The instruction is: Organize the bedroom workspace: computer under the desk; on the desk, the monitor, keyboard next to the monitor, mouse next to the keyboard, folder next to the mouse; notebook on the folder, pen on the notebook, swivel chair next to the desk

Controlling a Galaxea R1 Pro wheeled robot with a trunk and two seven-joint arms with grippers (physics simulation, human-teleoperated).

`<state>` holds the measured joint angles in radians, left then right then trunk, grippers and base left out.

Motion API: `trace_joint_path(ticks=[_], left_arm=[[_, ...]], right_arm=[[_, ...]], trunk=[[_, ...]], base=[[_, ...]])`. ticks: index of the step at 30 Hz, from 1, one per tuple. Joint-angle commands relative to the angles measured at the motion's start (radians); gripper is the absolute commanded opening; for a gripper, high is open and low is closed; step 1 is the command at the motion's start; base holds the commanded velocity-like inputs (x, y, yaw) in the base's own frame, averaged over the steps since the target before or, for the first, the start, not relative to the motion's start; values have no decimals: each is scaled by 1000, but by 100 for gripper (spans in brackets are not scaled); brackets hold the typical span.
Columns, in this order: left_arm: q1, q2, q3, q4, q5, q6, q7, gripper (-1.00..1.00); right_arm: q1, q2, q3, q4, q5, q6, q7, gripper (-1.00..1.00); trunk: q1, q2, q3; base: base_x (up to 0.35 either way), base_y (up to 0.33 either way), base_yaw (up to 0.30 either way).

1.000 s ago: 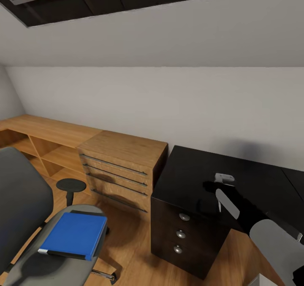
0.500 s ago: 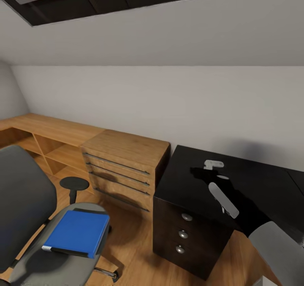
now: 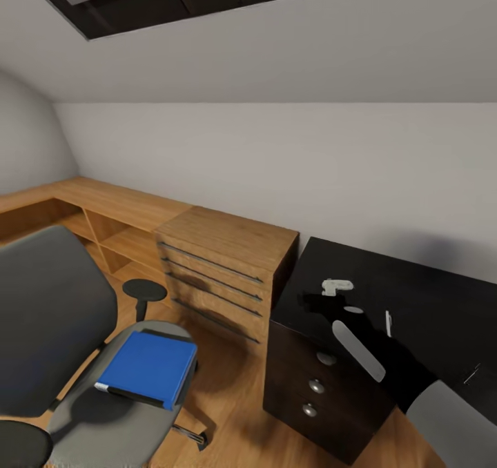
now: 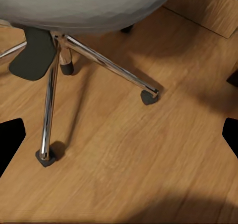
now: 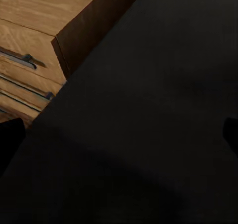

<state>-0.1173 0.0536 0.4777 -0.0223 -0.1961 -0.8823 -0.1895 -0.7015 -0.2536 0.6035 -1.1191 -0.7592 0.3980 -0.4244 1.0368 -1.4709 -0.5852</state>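
One flat bright blue folder (image 3: 147,368) lies on my grey padded swivel chair (image 3: 55,330) at eight o'clock. My right gripper (image 3: 317,301) hovers over the long black desk (image 3: 428,302) at four o'clock.

Both wrist views show fingertips spread wide, my left gripper (image 4: 119,135) above the wooden floor (image 4: 148,154), holding nothing.

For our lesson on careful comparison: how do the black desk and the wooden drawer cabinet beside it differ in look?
The desk is black; the wooden drawer cabinet is light wood. The desk's drawers carry round silver knobs, while the cabinet's drawers have long bar handles. The desk's top sits a little lower than the cabinet's. Both stand on the wooden floor against the white wall, each with a stack of drawers facing the room.
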Motion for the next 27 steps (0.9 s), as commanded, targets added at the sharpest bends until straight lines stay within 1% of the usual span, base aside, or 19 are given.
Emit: trace_joint_path(ticks=[1,2,3,6,7,11,12,16,19,22,27], left_arm=[[-1,0,9,1,-8,-3,-2,100],[-1,0,9,1,-8,-3,-2,100],[-1,0,9,1,-8,-3,-2,100],[-1,0,9,1,-8,-3,-2,100],[-1,0,9,1,-8,-3,-2,100],[-1,0,9,1,-8,-3,-2,100],[-1,0,10,1,-8,-3,-2,100],[-1,0,10,1,-8,-3,-2,100],[-1,0,9,1,-8,-3,-2,100],[-1,1,10,1,-8,-3,-2,100],[-1,2,10,1,-8,-1,-1,100]], right_arm=[[0,-1,18,-2,-8,-3,-9,100],[1,-1,33,-2,-8,-8,-9,100],[4,-1,64,-2,-9,-22,-10,100],[8,-1,115,-2,-9,-53,-11,100],[13,-1,154,-2,-9,-77,-11,100],[23,-1,244,-1,-8,-123,-13,100],[25,-1,290,-1,-8,-142,-15,100],[28,-1,367,-2,-8,-175,-23,100],[29,-1,394,-1,-9,-189,-26,100],[31,-1,406,-1,-9,-199,-25,100],[40,-1,413,1,-11,-217,-23,100]], trunk=[[0,-1,-2],[0,-1,-3],[0,-1,-4],[0,-1,-8],[0,-1,-9],[0,-1,-14],[0,-1,-15],[0,-1,-20],[0,-1,-23],[0,-1,-27],[0,-1,-33]], base=[[0,0,207],[0,0,207],[0,0,206],[0,0,203],[0,0,199],[0,0,197],[0,0,195],[0,0,195],[0,0,194],[0,0,191],[0,0,181]])
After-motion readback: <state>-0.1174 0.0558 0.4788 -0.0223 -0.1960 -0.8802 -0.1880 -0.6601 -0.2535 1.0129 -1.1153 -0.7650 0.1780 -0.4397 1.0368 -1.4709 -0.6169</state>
